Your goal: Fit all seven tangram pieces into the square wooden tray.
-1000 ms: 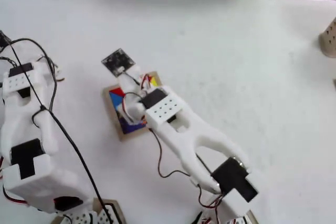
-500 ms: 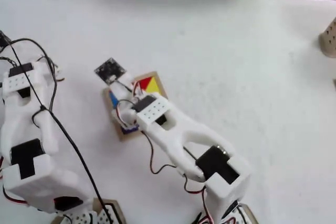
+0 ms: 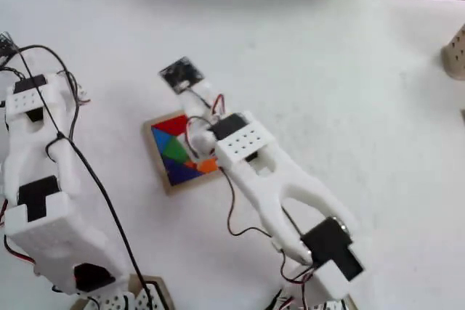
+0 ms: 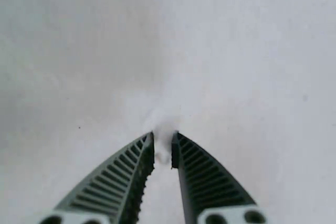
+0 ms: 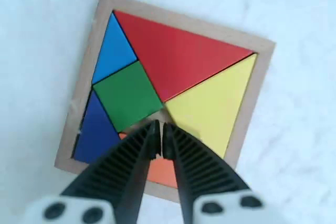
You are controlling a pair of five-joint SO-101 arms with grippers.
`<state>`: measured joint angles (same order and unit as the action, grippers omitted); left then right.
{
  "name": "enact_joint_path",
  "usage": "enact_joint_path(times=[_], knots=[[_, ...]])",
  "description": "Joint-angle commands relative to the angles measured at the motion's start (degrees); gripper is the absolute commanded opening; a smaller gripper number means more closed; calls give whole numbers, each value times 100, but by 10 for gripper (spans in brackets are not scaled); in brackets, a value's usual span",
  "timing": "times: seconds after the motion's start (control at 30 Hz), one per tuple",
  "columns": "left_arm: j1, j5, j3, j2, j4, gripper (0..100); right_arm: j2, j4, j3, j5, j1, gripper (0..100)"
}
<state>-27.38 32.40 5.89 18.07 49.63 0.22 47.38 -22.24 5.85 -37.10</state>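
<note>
The square wooden tray [image 5: 262,66] [image 3: 156,150] lies mid-table with coloured tangram pieces inside. In the right wrist view a red triangle [image 5: 173,51], a yellow triangle [image 5: 215,103], a light blue triangle [image 5: 115,51], a green square [image 5: 126,95], a dark blue piece [image 5: 94,129] and an orange piece [image 5: 163,174] lie flat in it. My right gripper [image 5: 160,140] [image 3: 207,132] hangs shut just above the tray's middle, near where green, yellow and orange meet, holding nothing. My left gripper [image 4: 163,148] is shut over bare white table at the far left.
The left arm [image 3: 36,172] lies along the table's left side, with black cables looping over it. A pale perforated object [image 3: 455,52] stands at the right edge. The white tabletop spreads wide behind and right of the tray.
My right arm shifted slightly to the right, still over the tray, uncovering the red, green and blue pieces. The left arm barely shifted.
</note>
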Motion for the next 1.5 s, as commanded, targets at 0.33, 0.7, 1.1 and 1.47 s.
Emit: enact_joint_path(times=[0.33,0.7,1.1,1.47], knots=[[400,-686,35,-541,167,76,-48,-180,-659,-70,4,17],[418,-712,976,-1165,-747,76,567,-268,-316,-70,-418,17],[497,-721,967,-1165,-738,78,13,22,-158,-352,-286,17],[497,-721,967,-1165,-747,78,567,-1288,-123,-343,-145,17]])
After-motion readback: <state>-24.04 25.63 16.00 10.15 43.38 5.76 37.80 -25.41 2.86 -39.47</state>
